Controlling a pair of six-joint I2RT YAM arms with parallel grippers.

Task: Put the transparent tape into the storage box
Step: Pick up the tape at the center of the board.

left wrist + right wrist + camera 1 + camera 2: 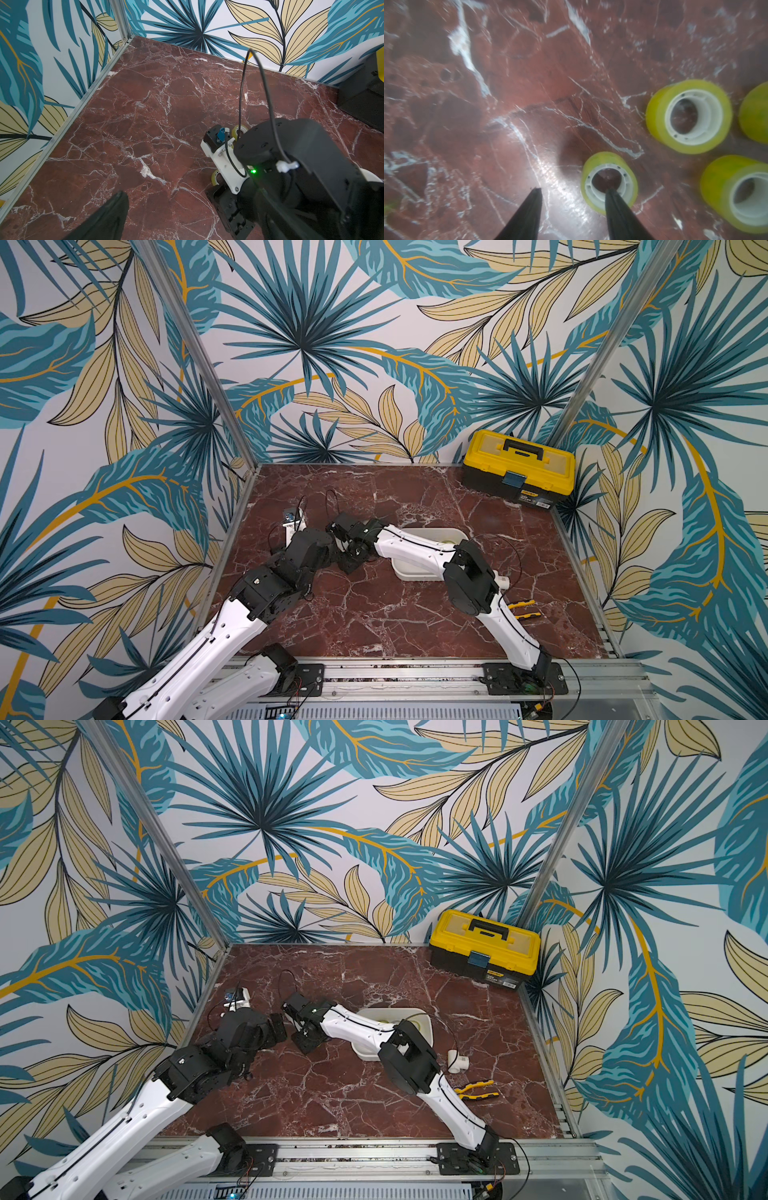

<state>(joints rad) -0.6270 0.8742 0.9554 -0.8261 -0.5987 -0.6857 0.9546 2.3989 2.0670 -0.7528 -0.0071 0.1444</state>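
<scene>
Overhead, in both top views, glimpsed yellowish transparent tape [384, 1020] inside the shallow white storage box [411, 572], mid-surface [374, 614]. From the left wrist, saw two rolls [236, 131] on the surface; left tool [116, 207] spread wide, empty. From the right wrist, found four yellow-tinted rolls, pale cores up; right tool [573, 190] unclenched, one finger [616, 207] inside a core.

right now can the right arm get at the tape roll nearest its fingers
Probably yes: the right gripper is open at that tape roll, one fingertip over its core, the other outside, nothing in between.
</scene>
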